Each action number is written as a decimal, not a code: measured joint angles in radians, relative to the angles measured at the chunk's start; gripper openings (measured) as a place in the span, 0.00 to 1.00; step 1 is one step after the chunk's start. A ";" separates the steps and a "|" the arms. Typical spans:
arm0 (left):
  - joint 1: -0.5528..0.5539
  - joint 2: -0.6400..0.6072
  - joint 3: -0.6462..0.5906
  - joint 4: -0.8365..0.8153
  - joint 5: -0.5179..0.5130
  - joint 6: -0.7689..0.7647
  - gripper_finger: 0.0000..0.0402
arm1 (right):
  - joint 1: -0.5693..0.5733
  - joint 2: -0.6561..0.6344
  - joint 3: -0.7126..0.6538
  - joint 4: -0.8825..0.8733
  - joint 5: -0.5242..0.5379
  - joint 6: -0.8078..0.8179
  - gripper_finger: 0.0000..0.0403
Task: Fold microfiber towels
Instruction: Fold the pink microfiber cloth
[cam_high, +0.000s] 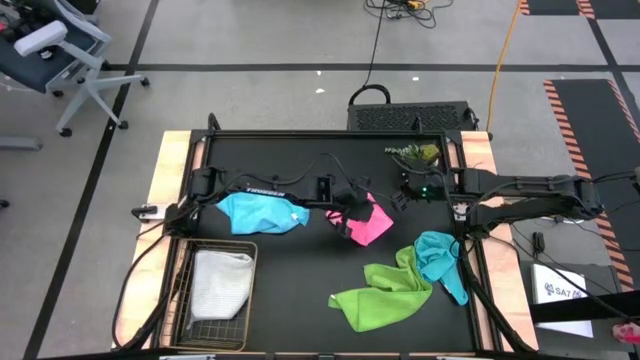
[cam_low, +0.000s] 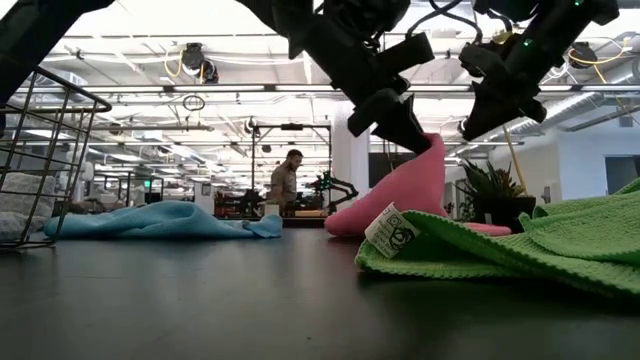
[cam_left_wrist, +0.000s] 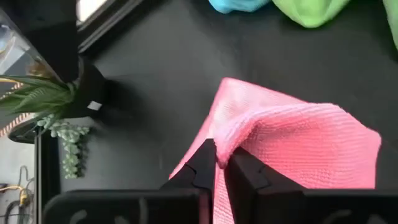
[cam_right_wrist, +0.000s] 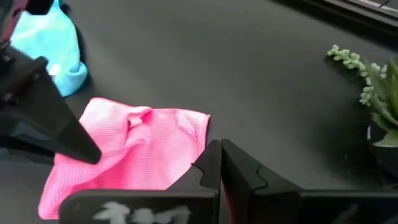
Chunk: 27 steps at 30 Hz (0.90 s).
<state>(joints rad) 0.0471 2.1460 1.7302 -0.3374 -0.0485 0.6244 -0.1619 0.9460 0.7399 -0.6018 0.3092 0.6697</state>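
Note:
The pink towel lies mid-table, one part pulled up into a peak. My left gripper is shut on it. My right gripper is shut in the air to the right of the towel. The light blue towel lies crumpled to the left. The lime green towel and the teal towel lie heaped near the right front. The pale grey-white towel lies in the wire basket. My left gripper pinches a raised fold of the pink towel between its two fingers, coming slanting down from the table's left. The fold stands up as a peak, and the rest of the towel lies on the table. My right gripper has its shut fingers in the air beside the pink towel, coming from the table's right. The towel beside them lies slack on the table.
A small potted plant stands at the far right, close behind my right gripper. The wire basket stands at the front left corner. A person stands in the room beyond the table. Bare table lies at the front middle.

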 joint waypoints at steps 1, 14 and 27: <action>0.004 0.000 0.000 0.002 0.007 -0.005 0.11 | 0.000 0.003 0.000 0.003 -0.001 0.000 0.00; -0.012 -0.011 0.000 -0.044 -0.153 -0.080 0.36 | 0.000 0.004 0.000 0.019 -0.058 0.000 0.00; 0.040 -0.202 0.014 -0.650 -0.340 -0.883 0.38 | 0.088 0.005 -0.079 0.092 -0.523 0.122 0.00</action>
<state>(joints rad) 0.0870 1.9444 1.7447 -0.9877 -0.3880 -0.2583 -0.0740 0.9508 0.6611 -0.5101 -0.2141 0.7921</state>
